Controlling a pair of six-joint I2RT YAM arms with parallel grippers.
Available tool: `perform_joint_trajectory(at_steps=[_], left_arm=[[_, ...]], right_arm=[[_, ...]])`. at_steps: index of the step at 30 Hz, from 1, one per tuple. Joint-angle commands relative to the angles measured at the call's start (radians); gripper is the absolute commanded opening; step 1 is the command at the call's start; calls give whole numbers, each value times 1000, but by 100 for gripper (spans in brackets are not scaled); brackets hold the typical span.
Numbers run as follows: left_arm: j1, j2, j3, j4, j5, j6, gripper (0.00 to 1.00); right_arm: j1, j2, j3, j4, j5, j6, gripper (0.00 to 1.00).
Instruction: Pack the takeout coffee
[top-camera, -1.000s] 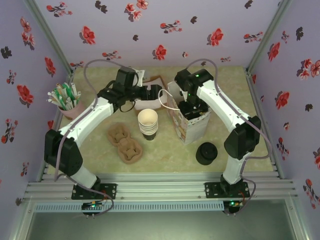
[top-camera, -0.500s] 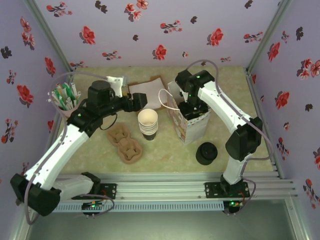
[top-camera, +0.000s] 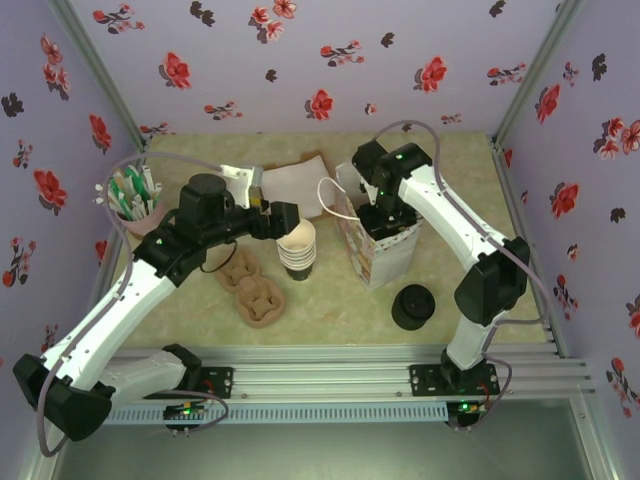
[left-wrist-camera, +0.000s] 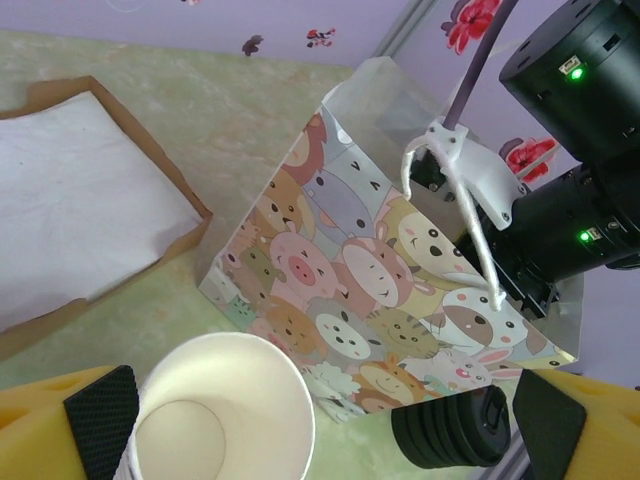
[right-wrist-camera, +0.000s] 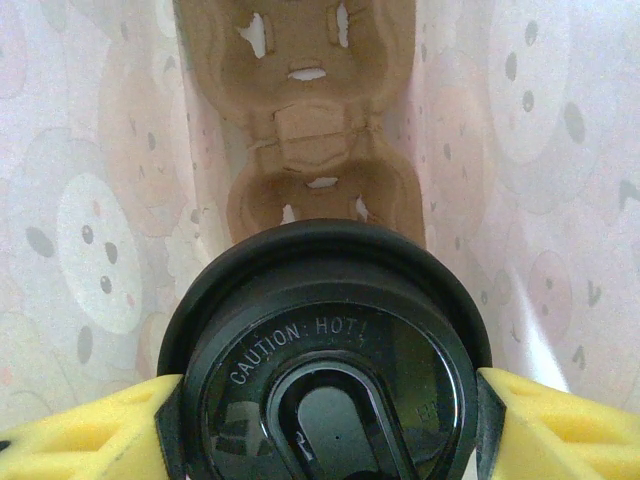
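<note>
The takeout coffee (right-wrist-camera: 325, 330), seen by its black lid marked "CAUTION: HOT!", hangs inside the cartoon-animal gift bag (top-camera: 388, 252). My right gripper (right-wrist-camera: 325, 420) is shut on it, a yellow finger pressed against each side of the lid. Below it, on the bag's floor, lies a brown cup carrier (right-wrist-camera: 315, 150). In the top view the right gripper (top-camera: 384, 214) reaches down into the bag's mouth. My left gripper (top-camera: 281, 220) stands open with nothing in it, beside the top of the stack of lidless cups (top-camera: 297, 246). In the left wrist view that stack (left-wrist-camera: 215, 410) sits between its fingers (left-wrist-camera: 85, 425).
A pile of black lids (top-camera: 412, 306) stands right of the bag's near end. Brown cup carriers (top-camera: 250, 286) lie left of the cup stack. A napkin tray (top-camera: 300, 186) sits at the back, and a cup of stirrers (top-camera: 131, 203) at far left.
The left arm has pulled back from the napkin tray and swung its open gripper over to the cup stack. The right arm has stayed in the bag with the coffee.
</note>
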Motion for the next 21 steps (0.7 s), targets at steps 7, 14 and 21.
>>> perform_joint_trajectory(at_steps=[7, 14, 21], left_arm=[[-40, 6, -3, 37, -10, 30, 99], [-61, 30, 8, 52, -6, 25, 99], [-77, 62, 27, 48, -5, 31, 99]], right_arm=[[-2, -74, -58, 77, 10, -17, 68], [-2, -83, -98, 108, 6, -17, 68], [-2, -98, -120, 130, 8, -20, 68]])
